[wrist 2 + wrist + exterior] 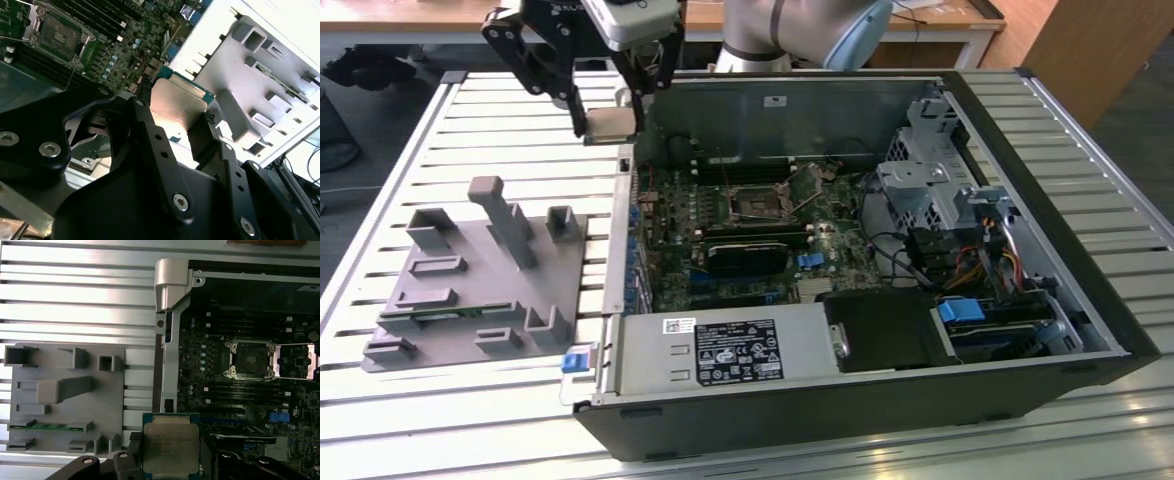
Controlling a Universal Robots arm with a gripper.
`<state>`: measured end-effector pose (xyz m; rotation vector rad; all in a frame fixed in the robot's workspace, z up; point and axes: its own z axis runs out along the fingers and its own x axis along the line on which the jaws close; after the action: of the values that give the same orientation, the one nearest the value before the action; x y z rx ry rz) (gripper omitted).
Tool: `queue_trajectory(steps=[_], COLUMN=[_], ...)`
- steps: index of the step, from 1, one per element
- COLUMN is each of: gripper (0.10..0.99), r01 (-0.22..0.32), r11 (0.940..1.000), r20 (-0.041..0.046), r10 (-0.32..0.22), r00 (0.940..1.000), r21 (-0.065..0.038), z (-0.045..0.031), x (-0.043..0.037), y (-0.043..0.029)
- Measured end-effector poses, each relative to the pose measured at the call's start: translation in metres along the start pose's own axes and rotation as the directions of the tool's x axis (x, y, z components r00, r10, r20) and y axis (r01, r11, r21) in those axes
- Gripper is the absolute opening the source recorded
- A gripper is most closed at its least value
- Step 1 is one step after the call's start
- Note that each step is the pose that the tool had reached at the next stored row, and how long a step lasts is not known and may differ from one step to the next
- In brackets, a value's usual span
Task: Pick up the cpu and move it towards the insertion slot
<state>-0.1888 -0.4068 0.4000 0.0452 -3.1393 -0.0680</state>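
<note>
grey plastic fixture plate (pixel 467 290) with raised blocks is seen at the exterior view's left, laid on the slatted metal table (pixel 400 150); a green memory stick (pixel 47 426) is seated in one of its grooves in the first wrist view. black gripper (pixel 616 120) is held above the table just beside the far-left corner of the open computer case (pixel 1067 250), fingers (pixel 150 145) clamped on the cpu (pixel 612 124). cpu is carried clear of the table, silver lid showing in both wrist views (pixel 170 447) (pixel 175 112), pinched at two opposite edges. motherboard (pixel 720 215) is lying inside the case. insertion slot (pixel 758 201) is found near the board's middle, well apart from the cpu, with its metal frame (pixel 295 361) swung open to one side and the black socket (pixel 248 360) uncovered. drive cage and cables (pixel 947 220) are grouped at the exterior view's right.
</note>
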Motion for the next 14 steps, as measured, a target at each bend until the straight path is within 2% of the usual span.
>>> queue_trajectory(steps=[9,14], gripper=[0.541,0.541], r01=[0.0,0.0], r11=[1.0,1.0], r20=[0.0,-0.0001], r10=[0.0,0.0], r00=[1.0,1.0], r21=[0.0,0.0], z=[0.0,0.0003], x=[-0.0132,-0.0198], y=[0.0003,0.0029])
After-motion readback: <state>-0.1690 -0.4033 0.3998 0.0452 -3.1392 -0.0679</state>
